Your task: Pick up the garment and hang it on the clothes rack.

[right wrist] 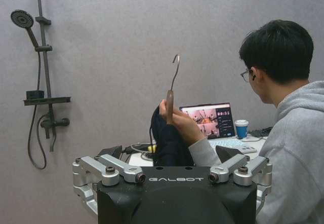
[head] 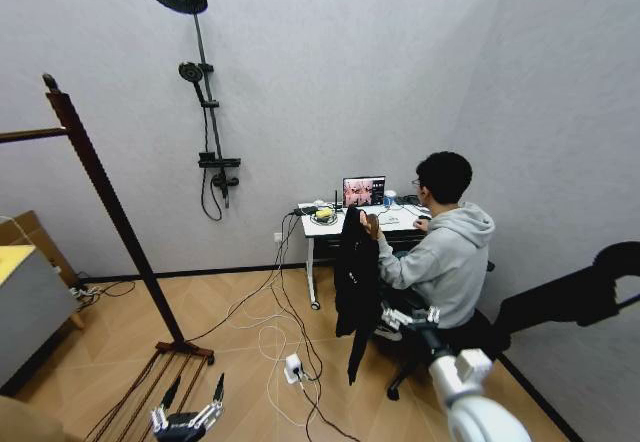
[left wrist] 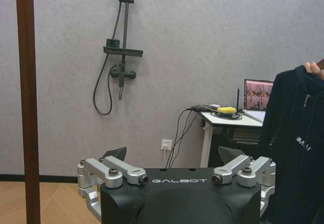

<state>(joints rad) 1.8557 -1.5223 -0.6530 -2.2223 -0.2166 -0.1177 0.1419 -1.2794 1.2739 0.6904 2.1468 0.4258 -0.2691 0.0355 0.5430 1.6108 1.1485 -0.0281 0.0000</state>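
Garment (head: 356, 280): black, soft matte cloth, long axis vertical, hung limp from a hanger (right wrist: 171, 89) with a bare metal hook pointing up; held aloft by a seated person's hand (right wrist: 178, 121) just off the white worktop's (head: 322, 228) front edge, hem clear of the wood-plank floor (head: 240, 322).

Clothes rack (head: 110, 207): dark reddish-brown wood, knob-topped post, slatted base, well apart from the garment.

Left gripper (head: 186, 418): well above the floor, fingers spread, nothing held.

Right gripper (head: 408, 318): fingers parted, released, near the garment.
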